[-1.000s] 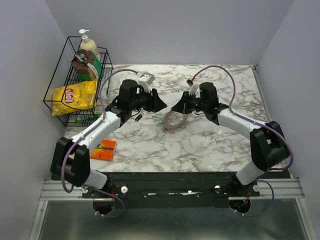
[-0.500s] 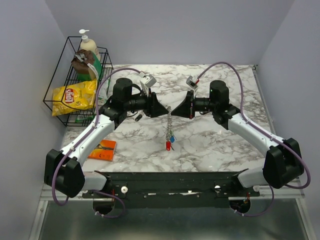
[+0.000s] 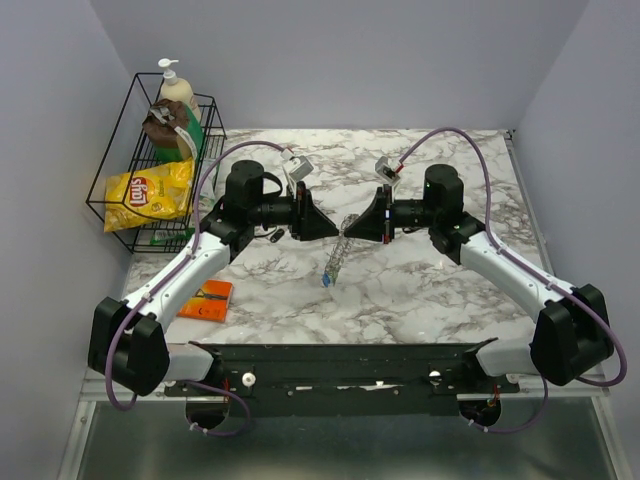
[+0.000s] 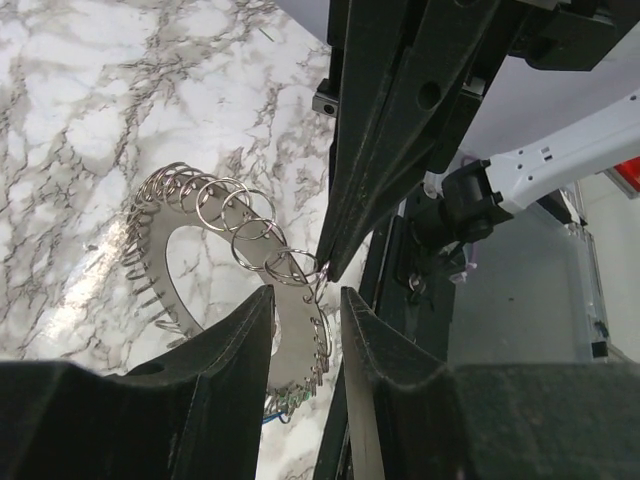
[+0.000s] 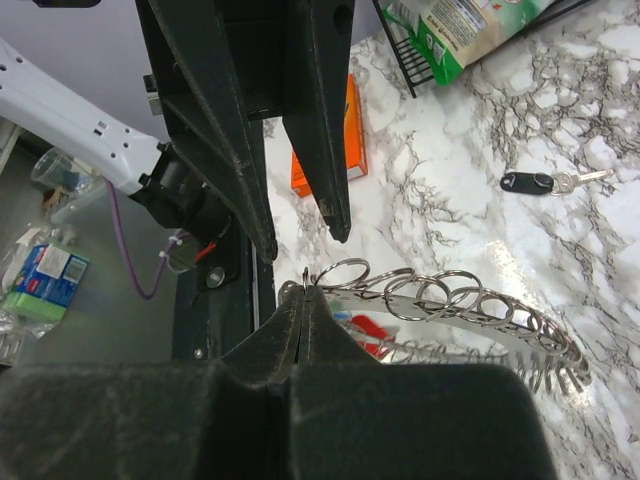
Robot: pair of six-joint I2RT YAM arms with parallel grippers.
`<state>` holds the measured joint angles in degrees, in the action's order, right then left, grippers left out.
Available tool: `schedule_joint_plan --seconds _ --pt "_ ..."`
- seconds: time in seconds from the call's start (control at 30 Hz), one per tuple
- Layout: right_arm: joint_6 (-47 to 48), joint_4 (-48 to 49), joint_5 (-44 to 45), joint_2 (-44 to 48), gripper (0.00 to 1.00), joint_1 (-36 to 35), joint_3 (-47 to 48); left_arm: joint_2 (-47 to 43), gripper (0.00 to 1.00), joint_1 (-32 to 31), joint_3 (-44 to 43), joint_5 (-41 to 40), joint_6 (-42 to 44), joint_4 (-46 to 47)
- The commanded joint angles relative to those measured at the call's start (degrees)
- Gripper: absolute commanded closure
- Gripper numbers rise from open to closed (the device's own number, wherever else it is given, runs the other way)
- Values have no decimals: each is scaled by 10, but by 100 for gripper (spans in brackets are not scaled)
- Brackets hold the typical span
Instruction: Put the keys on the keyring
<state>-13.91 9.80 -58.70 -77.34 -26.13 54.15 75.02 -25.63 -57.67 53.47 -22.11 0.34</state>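
Note:
The keyring [image 3: 340, 255], a flat silver ring fringed with small split rings, hangs tilted above the marble between the two grippers. My right gripper [image 3: 349, 236] [image 5: 303, 292] is shut on its upper edge. My left gripper [image 3: 331, 233] [image 4: 307, 305] faces it with its fingers [image 4: 235, 345] on either side of the keyring [image 4: 150, 255], a gap showing on both sides. A blue key [image 3: 327, 281] dangles from the low end. Under the keyring [image 5: 470, 305] in the right wrist view show a red key [image 5: 370, 328] and a blue one.
A loose black-headed key [image 3: 277, 236] [image 5: 527, 181] lies on the marble near the left arm. An orange box [image 3: 207, 299] sits at the front left. A black wire basket [image 3: 118, 170] at the back left holds a yellow chips bag [image 3: 150, 193] and a pump bottle [image 3: 178, 95].
My right gripper has lifted the keyring off the marble, and it now hangs tilted. Both grippers have drawn level, facing each other, and the left jaws have narrowed around the ring.

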Motion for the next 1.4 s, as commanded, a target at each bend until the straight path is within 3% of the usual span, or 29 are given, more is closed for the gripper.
schedule_joint_plan --seconds 0.0,0.33,0.67,0.93,1.23,1.37 --pt "-16 38 -27 12 99 2 0 -12 59 -2 5 51 -14 27" --pt "-24 44 -26 18 99 2 1 1 59 -14 7 57 -10 26" --pt "-27 44 -25 29 99 2 0 8 70 -17 9 58 -10 31" --pt "-37 51 -29 30 99 2 0 14 67 -23 18 56 -6 34" --pt "-45 64 -26 32 99 2 -4 26 83 -41 5 65 -10 41" --pt "-46 65 -27 31 99 2 -4 30 100 -48 0 58 -9 38"
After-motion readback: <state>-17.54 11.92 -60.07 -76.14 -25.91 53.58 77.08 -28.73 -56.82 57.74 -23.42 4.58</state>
